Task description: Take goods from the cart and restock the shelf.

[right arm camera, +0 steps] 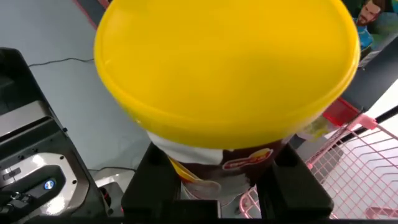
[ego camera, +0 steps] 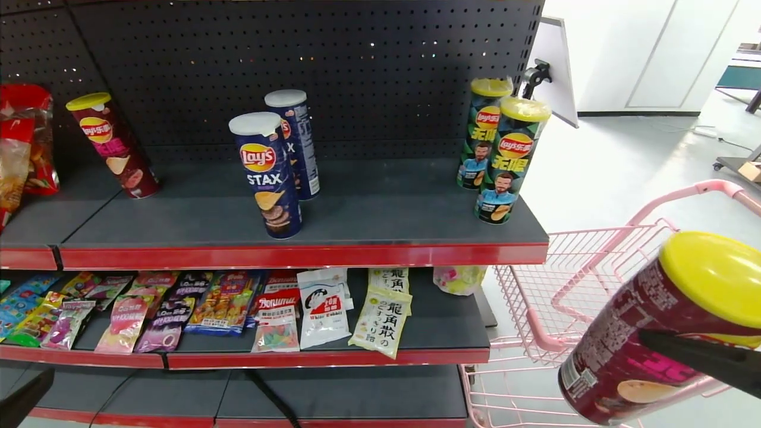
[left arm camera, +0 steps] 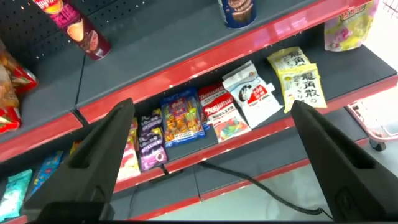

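Note:
My right gripper (ego camera: pixel 666 351) is shut on a maroon chip can with a yellow lid (ego camera: pixel 648 333), held tilted above the pink cart (ego camera: pixel 571 297) at the lower right. The right wrist view looks onto the can's yellow lid (right arm camera: pixel 227 62), and the right gripper (right arm camera: pixel 224 190) clamps the body below it. A matching maroon can (ego camera: pixel 113 145) stands on the upper shelf (ego camera: pixel 380 208) at the left. My left gripper (left arm camera: pixel 211 107) is open and holds nothing, low in front of the lower shelves.
Two blue chip cans (ego camera: pixel 266 175) stand mid-shelf and two green ones (ego camera: pixel 511 160) at its right end. Red snack bags (ego camera: pixel 24 142) sit at the far left. Several candy and snack packets (ego camera: pixel 324 312) lie on the lower shelf. Open floor lies right of the shelf.

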